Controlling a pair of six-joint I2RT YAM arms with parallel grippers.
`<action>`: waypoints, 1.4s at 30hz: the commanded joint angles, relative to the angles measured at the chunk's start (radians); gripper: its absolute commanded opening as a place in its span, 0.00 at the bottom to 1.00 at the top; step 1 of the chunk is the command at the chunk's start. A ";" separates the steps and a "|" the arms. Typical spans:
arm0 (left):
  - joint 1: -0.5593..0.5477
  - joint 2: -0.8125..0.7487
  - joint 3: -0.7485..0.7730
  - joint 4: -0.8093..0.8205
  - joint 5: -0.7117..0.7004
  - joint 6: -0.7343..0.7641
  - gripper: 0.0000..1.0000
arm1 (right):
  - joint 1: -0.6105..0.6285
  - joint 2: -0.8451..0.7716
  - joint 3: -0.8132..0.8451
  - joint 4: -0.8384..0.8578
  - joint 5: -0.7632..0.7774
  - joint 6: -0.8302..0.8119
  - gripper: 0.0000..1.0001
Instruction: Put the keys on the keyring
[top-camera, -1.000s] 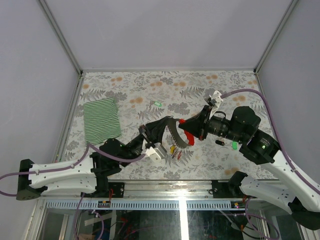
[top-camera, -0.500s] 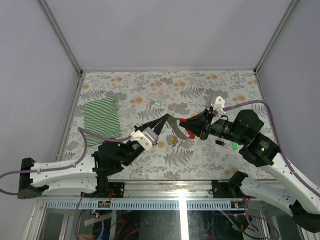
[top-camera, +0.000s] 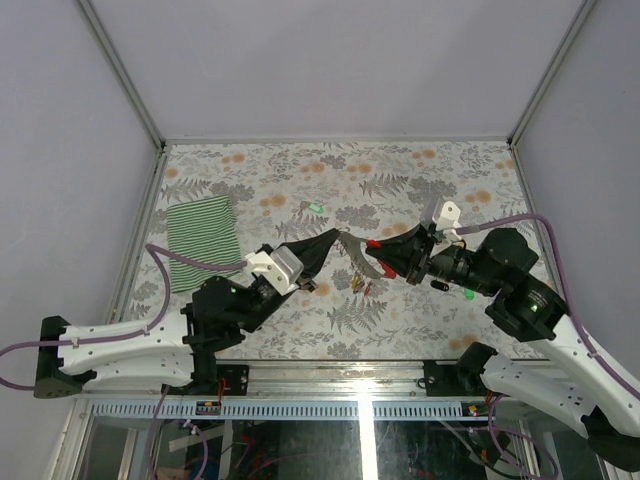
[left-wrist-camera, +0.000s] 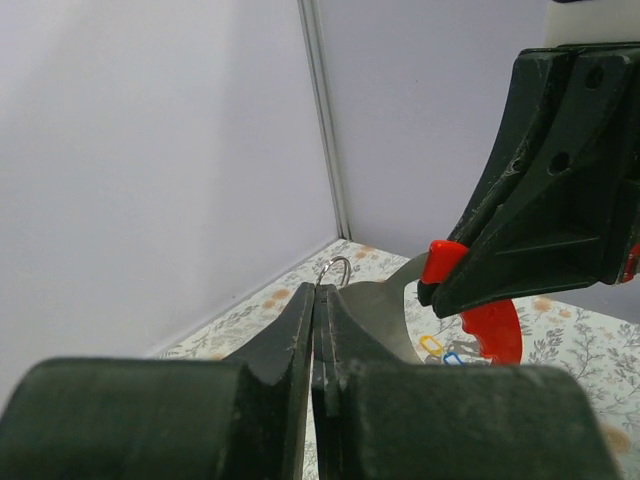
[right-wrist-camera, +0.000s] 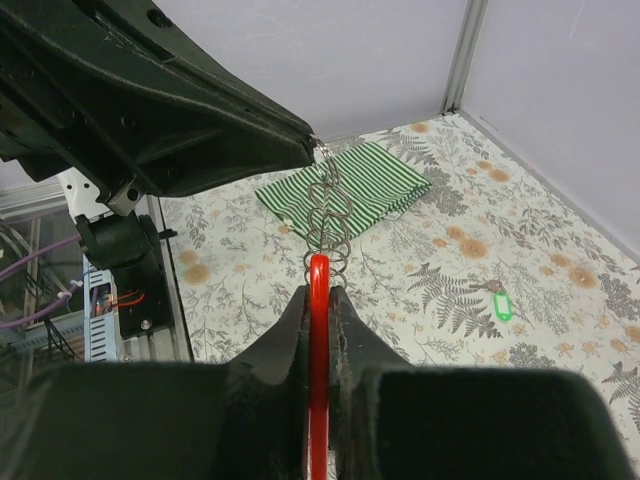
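Observation:
The keyring hangs above the table, stretched between both grippers. Its grey metal-mesh strip (top-camera: 356, 256) (right-wrist-camera: 327, 215) ends in a red loop (top-camera: 372, 243) (right-wrist-camera: 318, 285). My left gripper (top-camera: 333, 237) (left-wrist-camera: 320, 295) is shut on the strip's far end, where a small wire ring (left-wrist-camera: 337, 270) pokes out past the tips. My right gripper (top-camera: 385, 251) (right-wrist-camera: 318, 300) is shut on the red loop. Small keys with red and yellow heads (top-camera: 360, 285) dangle in the air below the strip. A green-headed key (top-camera: 315, 208) (right-wrist-camera: 503, 305) lies farther back, and another (top-camera: 467, 293) sits under the right arm.
A green striped cloth (top-camera: 203, 240) (right-wrist-camera: 350, 185) lies at the left of the floral table top (top-camera: 300, 175). Grey walls with metal corner posts (top-camera: 125, 75) close in the table on three sides.
The left wrist has rolled, still holding the strip. The right gripper has shifted slightly right with the red loop. The strip now hangs straighter between them.

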 joint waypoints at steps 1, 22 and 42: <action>0.003 -0.039 -0.010 0.049 0.000 -0.018 0.00 | 0.004 -0.037 0.060 0.053 0.011 -0.014 0.00; 0.002 -0.029 -0.026 0.028 0.031 -0.012 0.27 | 0.004 -0.039 0.082 0.060 -0.013 0.018 0.00; 0.002 -0.242 0.019 -0.284 0.284 -0.371 0.39 | 0.004 -0.150 0.038 -0.037 -0.098 -0.358 0.00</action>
